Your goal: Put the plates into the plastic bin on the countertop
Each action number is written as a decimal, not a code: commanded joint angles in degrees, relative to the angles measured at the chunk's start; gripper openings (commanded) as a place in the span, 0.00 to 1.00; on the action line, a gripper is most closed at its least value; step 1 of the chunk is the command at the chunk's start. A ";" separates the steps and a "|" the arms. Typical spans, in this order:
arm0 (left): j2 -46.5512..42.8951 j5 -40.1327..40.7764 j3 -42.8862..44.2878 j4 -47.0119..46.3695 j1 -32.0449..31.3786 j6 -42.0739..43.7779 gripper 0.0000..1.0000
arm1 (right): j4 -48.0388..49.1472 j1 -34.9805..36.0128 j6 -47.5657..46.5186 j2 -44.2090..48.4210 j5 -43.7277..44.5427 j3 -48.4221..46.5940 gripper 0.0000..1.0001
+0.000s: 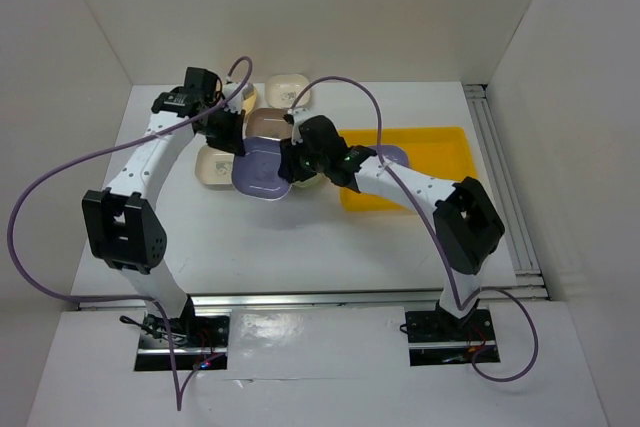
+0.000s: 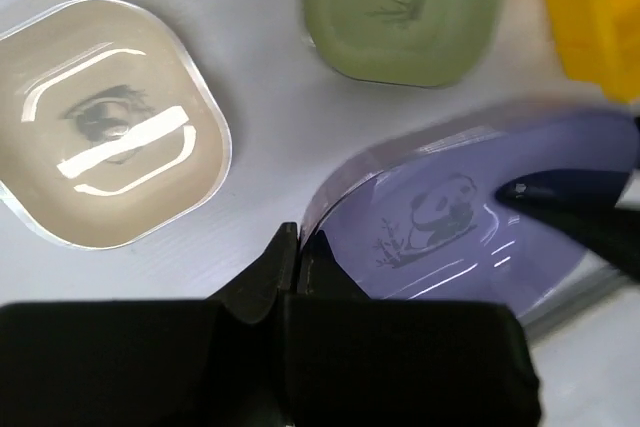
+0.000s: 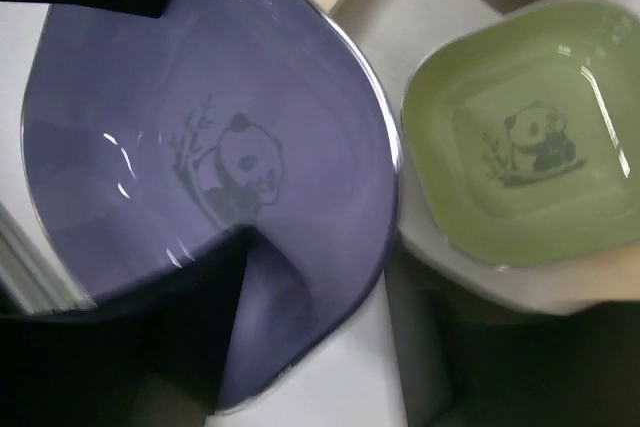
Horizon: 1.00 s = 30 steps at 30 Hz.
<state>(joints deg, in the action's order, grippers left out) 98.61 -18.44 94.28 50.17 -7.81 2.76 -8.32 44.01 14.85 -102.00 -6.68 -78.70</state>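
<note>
My left gripper (image 1: 228,139) (image 2: 298,237) is shut on the rim of a lilac plate (image 1: 256,173) (image 2: 470,237) with a panda mark and holds it tilted above the countertop (image 1: 300,237). My right gripper (image 1: 297,159) (image 3: 320,247) is open at the plate's opposite edge. One finger lies inside the lilac plate (image 3: 200,97) and the other is outside the rim. The yellow-orange plastic bin (image 1: 440,147) (image 2: 590,7) stands to the right and holds another lilac plate (image 1: 392,155).
A green plate (image 2: 405,7) (image 3: 520,147) lies right under my right gripper. A cream plate (image 1: 212,165) (image 2: 100,127) lies left of the lilac one, a brown plate (image 1: 265,123) behind it and a cream plate (image 1: 288,89) at the back. White walls surround the countertop.
</note>
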 commanded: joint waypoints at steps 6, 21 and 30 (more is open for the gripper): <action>-3.77 1.99 -0.50 -2.10 0.69 -3.38 0.75 | -3.00 0.56 1.06 1.44 9.13 -5.24 0.00; -1.05 6.32 -0.32 -7.98 19.49 2.32 1.00 | -14.62 -32.39 -14.85 14.37 0.45 4.95 0.00; 4.75 1.03 -3.40 -10.97 22.84 8.49 1.00 | -13.22 -36.80 -17.04 8.58 -2.47 6.98 0.00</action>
<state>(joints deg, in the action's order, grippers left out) 102.28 -13.61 91.57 40.97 15.38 7.97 -21.96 7.81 -0.12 -91.98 -6.98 -70.91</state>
